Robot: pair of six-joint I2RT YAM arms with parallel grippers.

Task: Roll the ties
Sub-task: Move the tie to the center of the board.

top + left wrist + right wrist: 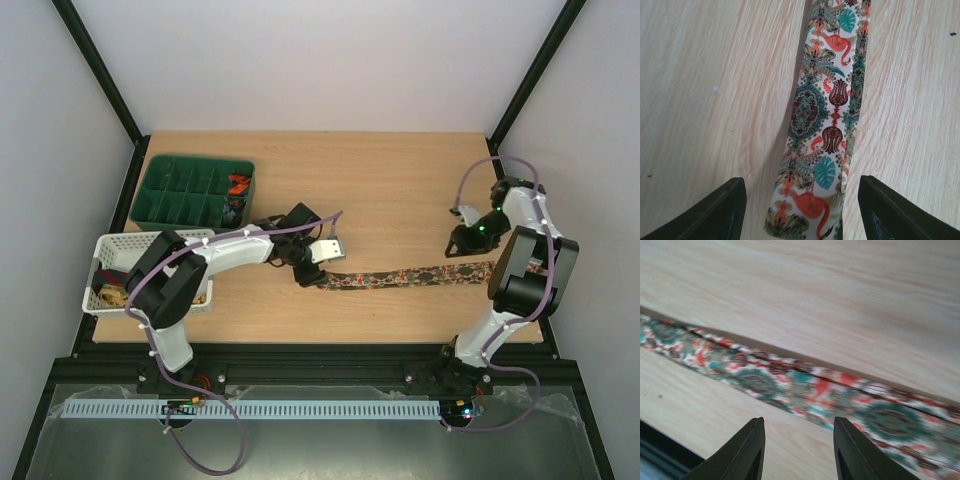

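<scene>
Flamingos, teal leaves and dark red tulip shapes on a pale ground cover the long tie (822,115). It lies flat as a strip on the wooden table (380,190) and runs from near the middle out to the right side (410,275).

The left gripper (332,250) hangs over the tie's left end. Seen from its wrist, the left gripper (801,190) has its jaws well apart with the cloth running between them, and each dark finger (715,215) stands clear of the fabric with bare wood showing on either side. It grasps nothing.

The right gripper (460,243) sits near the tie's right end. In its own view the right gripper (799,427) also has its jaws parted, with only wood between the tips. The tie (790,382) crosses diagonally just beyond them, a seam or fold line running along its length. This one is released too.

At the far left stands a green divided tray (195,160). An orange-red coil (238,183) fills one of its right-hand compartments and a darker coil (232,210) the one just nearer. A white basket (150,240) sits in front of the tray, partly under the left arm, and I cannot make out its brownish contents (108,292).
</scene>
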